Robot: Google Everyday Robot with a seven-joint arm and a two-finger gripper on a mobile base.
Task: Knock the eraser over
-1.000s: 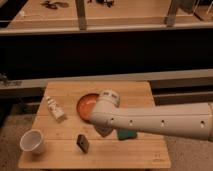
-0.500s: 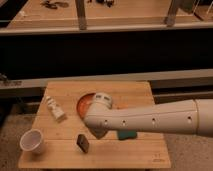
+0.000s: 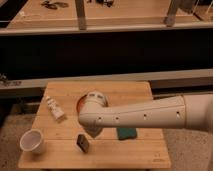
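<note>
1. The hand [image 3: 93, 131] hangs dark beneath the white arm [image 3: 145, 116], just beside the eraser [image 3: 83, 143]; it is nearly closed.
2. The eraser sits near the wooden surface's [image 3: 142, 152] front edge (green sponge [image 3: 126, 133] nearby).

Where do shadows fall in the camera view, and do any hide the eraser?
Camera view: the table is warmly and evenly lit; the gripper sits in shade under the arm, just up and right of the eraser; the eraser is dark but unhidden.
</note>
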